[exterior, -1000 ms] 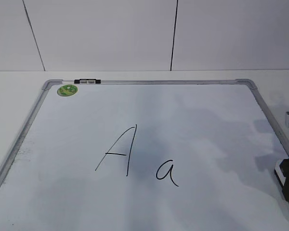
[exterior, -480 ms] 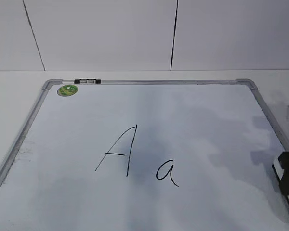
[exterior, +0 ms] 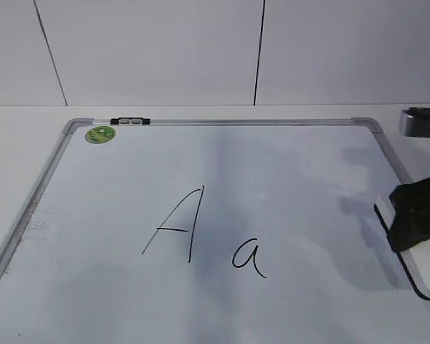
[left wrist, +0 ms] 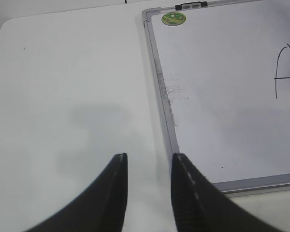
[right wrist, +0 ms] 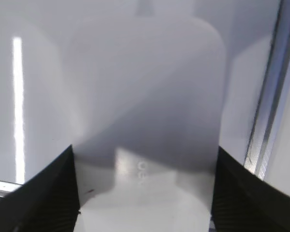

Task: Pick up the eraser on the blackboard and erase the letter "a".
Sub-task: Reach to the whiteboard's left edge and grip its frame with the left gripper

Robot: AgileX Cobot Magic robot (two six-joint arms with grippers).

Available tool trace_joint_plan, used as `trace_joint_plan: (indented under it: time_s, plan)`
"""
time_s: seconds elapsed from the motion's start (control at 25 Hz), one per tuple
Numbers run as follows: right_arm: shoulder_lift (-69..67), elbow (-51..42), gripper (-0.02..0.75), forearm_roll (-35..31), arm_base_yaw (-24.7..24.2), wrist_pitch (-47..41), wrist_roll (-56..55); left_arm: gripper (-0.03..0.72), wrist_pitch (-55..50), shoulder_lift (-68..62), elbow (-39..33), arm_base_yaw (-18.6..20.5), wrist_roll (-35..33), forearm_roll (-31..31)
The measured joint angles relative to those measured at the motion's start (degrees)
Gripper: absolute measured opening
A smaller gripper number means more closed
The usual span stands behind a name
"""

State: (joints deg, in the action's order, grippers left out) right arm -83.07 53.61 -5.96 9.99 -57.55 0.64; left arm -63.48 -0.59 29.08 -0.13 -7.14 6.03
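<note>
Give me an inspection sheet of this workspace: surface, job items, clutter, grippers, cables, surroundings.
Surface: white table, with the blackboard lying flat on it.
Job items: the eraser sits between the right gripper's fingers near the board's right frame; the letter "a" is intact, beside a capital "A".
Clutter: green sticker and a small clip on the top frame; smudges along the left edge.
Grippers: right gripper shut on the eraser; left gripper open, empty, over the table left of the board.
Cables: nothing seen.
Surroundings: white panelled wall with dark seams.
</note>
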Motion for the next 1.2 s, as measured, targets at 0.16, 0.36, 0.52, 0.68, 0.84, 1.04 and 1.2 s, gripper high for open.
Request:
trace_joint_plan:
  time_s: [0.16,0.36,0.52,0.68,0.84,1.04,1.2]
  plan:
    - [0.0,3.5,0.531,1.3,4.3,-1.9,-0.6,0.235,0.0,0.0,0.0,0.0,0.0,0.0]
    - [-2.0,6.4,0.531,1.7,8.2,-3.0,-1.2,0.235,0.0,0.0,0.0,0.0,0.0,0.0]
    - [-4.5,7.5,0.531,1.8,10.2,-3.2,-1.2,0.235,0.0,0.0,0.0,0.0,0.0,0.0]
    - [-6.5,8.7,0.531,1.9,12.3,-3.2,-1.2,0.235,0.0,0.0,0.0,0.0,0.0,0.0]
    - [-7.7,9.5,0.531,2.4,14.8,-3.6,-1.2,0.235,0.0,0.0,0.0,0.0,0.0,0.0]
    - [-7.7,9.7,0.531,3.3,16.2,-5.1,-1.3,0.235,0.0,0.0,0.0,0.0,0.0,0.6]
    - [-7.7,9.7,0.531,3.7,16.4,-5.4,-1.3,0.235,0.0,-1.3,0.0,0.0,0.0,0.8]
